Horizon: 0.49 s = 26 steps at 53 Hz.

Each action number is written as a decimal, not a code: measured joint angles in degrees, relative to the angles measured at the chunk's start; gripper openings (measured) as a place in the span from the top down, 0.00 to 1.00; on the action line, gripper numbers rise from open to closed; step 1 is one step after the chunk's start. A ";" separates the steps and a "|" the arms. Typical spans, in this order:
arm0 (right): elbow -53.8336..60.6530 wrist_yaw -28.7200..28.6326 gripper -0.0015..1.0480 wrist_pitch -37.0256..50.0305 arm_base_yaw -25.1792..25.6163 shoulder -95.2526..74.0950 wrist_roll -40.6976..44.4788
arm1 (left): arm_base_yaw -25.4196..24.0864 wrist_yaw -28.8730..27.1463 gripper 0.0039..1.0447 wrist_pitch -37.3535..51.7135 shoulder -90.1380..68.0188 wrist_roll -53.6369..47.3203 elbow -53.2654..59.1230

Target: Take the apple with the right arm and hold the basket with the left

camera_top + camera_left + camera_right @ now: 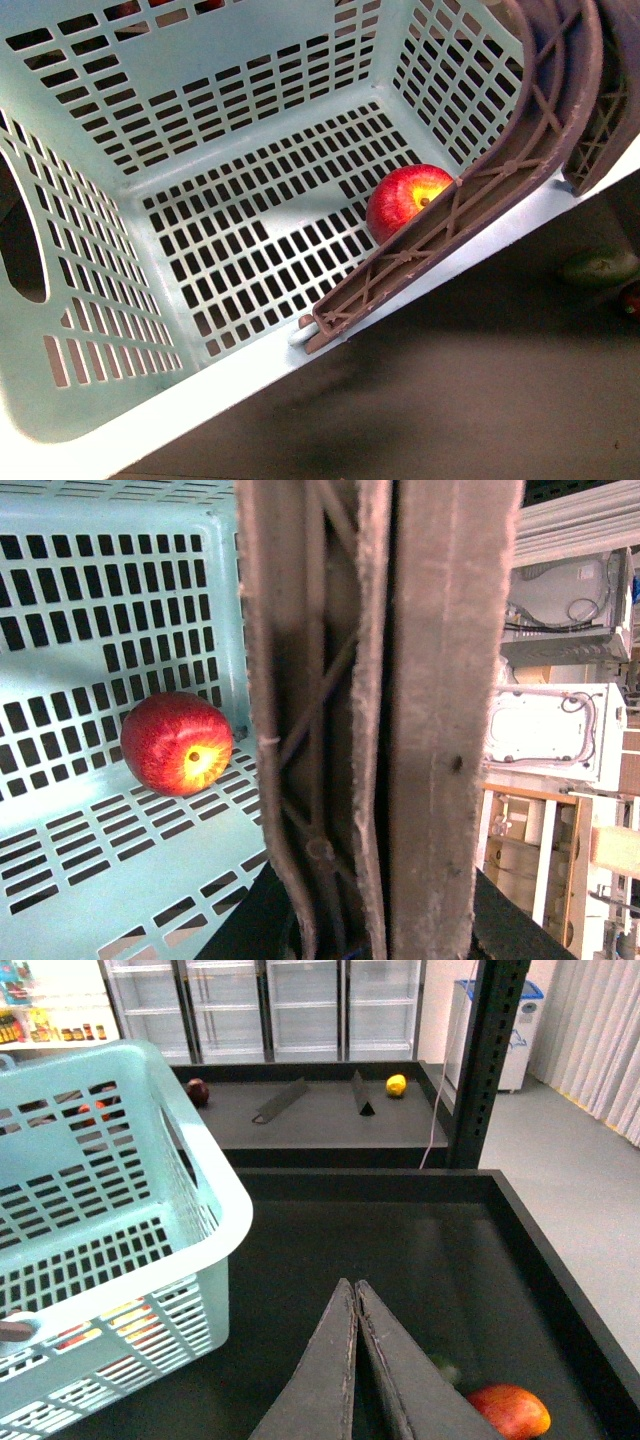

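Observation:
The apple (405,200), bright red with a yellow patch, lies on the slotted floor inside the pale turquoise basket (200,385), against its near wall. The left wrist view shows the apple (178,742) on the basket (120,600) floor. My left gripper (375,932) is shut on the brownish-mauve latticed handle (380,720), which rises across the basket's right side (470,195). A pale turquoise loop of the basket's rim sits at the handle's lower end. My right gripper (355,1285) is shut and holds nothing, hanging over the dark bin beside the basket (215,1175).
A dark green fruit (600,267) and a small red one (632,300) lie on the dark surface right of the basket. A red fruit (510,1410) lies near my right gripper. A black post (490,1060) stands beyond the bin's raised edge (540,1250).

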<state>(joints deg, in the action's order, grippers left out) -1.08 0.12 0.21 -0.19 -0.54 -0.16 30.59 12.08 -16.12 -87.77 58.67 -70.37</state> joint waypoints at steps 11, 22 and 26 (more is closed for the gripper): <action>0.00 0.00 0.93 -0.11 0.00 0.15 0.02 | 0.00 0.17 0.83 0.00 0.02 0.00 0.00; 0.00 0.00 0.50 -0.11 0.00 0.20 0.02 | 0.00 0.13 0.83 0.00 0.02 0.02 0.00; 0.00 0.00 0.38 -0.11 0.00 0.20 0.02 | 0.00 0.15 0.83 0.00 0.02 0.02 0.00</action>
<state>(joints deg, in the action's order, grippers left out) -1.08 0.12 0.10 -0.19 -0.34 -0.14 30.59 12.23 -16.12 -87.74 58.70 -70.37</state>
